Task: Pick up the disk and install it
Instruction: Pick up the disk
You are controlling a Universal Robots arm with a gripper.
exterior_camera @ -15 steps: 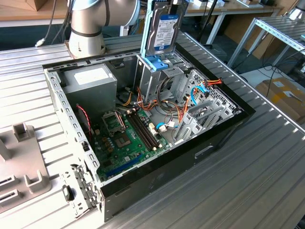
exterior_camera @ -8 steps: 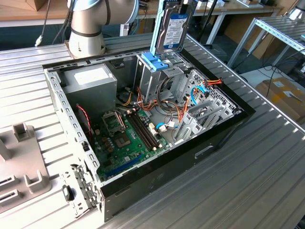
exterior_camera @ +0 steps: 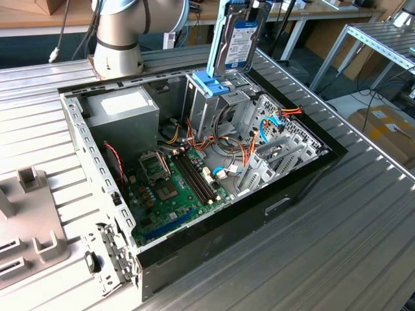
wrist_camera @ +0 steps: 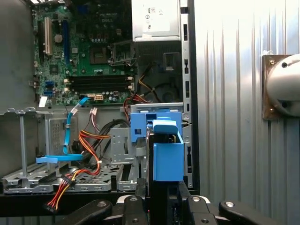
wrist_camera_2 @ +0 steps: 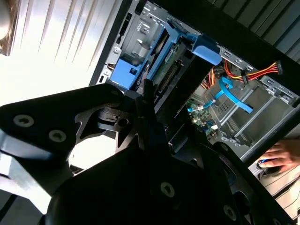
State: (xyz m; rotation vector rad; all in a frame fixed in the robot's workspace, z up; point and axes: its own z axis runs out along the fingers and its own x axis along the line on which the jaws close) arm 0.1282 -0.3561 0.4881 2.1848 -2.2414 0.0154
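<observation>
Above the open computer case (exterior_camera: 78, 129), the disk (exterior_camera: 237, 39) hangs upright, its lower end right at the blue top of the metal cage (exterior_camera: 209, 91), and it is clamped edge-on between the fingers of the gripper (wrist_camera: 161, 206). The likely trouble is a skewed entry. If the disk is tilted or offset against the slot, its light-blue plastic frame could catch on the cage's sheet-metal lip and jam, or twist in the grip (smooth faces offer little hold). The loose orange and red cables (exterior_camera: 246, 152) near the cage could also be snagged. The disk is a flat, rigid silver-grey slab with a glossy label. The cage is thin punched steel with hard edges. The case sits on a ribbed aluminium table (exterior_camera: 363, 227), and a person's hand (wrist_camera_2: 281, 154) rests near the case.
</observation>
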